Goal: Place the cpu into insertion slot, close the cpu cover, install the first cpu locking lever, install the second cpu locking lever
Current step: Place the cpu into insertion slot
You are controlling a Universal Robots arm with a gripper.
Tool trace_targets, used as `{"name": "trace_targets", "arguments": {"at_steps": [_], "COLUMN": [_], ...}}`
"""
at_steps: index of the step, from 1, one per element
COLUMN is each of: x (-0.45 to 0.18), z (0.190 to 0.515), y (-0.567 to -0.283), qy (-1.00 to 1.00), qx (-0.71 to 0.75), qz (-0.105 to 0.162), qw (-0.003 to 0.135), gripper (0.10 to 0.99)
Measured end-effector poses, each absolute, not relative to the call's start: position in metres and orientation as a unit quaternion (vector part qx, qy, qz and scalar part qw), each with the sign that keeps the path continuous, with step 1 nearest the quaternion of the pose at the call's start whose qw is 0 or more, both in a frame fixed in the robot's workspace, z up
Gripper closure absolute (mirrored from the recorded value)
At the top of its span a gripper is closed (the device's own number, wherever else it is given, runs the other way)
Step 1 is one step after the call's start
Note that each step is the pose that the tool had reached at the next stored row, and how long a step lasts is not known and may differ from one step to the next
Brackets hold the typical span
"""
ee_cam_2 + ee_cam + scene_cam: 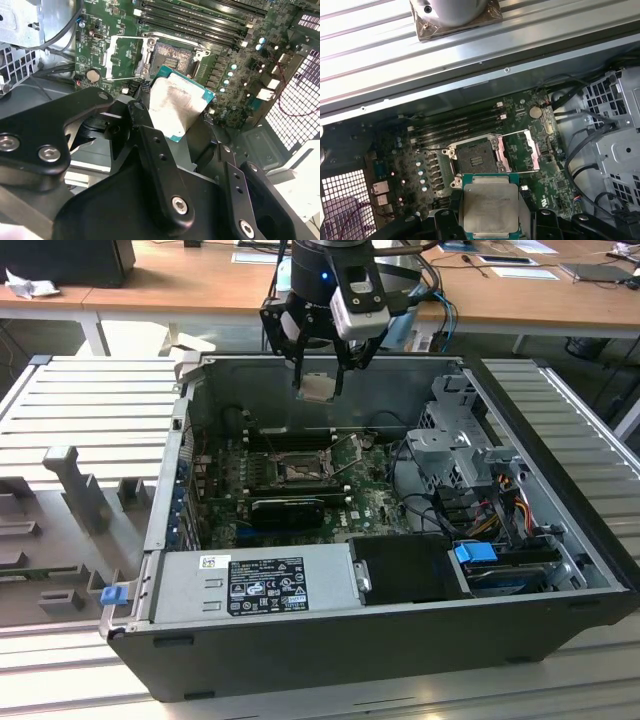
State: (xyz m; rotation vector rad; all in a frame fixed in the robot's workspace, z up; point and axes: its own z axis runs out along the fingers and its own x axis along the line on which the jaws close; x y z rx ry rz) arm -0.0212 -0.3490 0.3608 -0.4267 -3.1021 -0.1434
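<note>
My gripper (319,375) hangs above the open computer case, shut on the cpu (318,387), a small square chip with a pale silver top and a green edge. In both wrist views the cpu (177,107) (490,210) sits between the black fingers (145,135), held level and well above the board. The insertion slot (475,160) (172,57) (300,472) lies bare on the green motherboard below it. The cpu cover (522,150) (125,57) is swung open and rests beside the slot.
The case walls (330,365) ring the board. Memory slots (460,125) run along one side of the socket and a long black card (285,508) along the other. A grey power supply (280,585) fills the front, with a metal drive cage (455,440) and cables on the exterior view's right.
</note>
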Motion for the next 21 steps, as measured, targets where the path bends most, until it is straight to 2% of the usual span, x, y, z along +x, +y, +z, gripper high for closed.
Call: {"name": "trace_targets", "arguments": {"at_steps": [21], "x": [-0.0213], "z": [0.3607], "y": [-0.3491], "qy": [-0.984], "qx": [-0.175], "qz": [-0.046], "qw": [0.002], "gripper": [0.557]}}
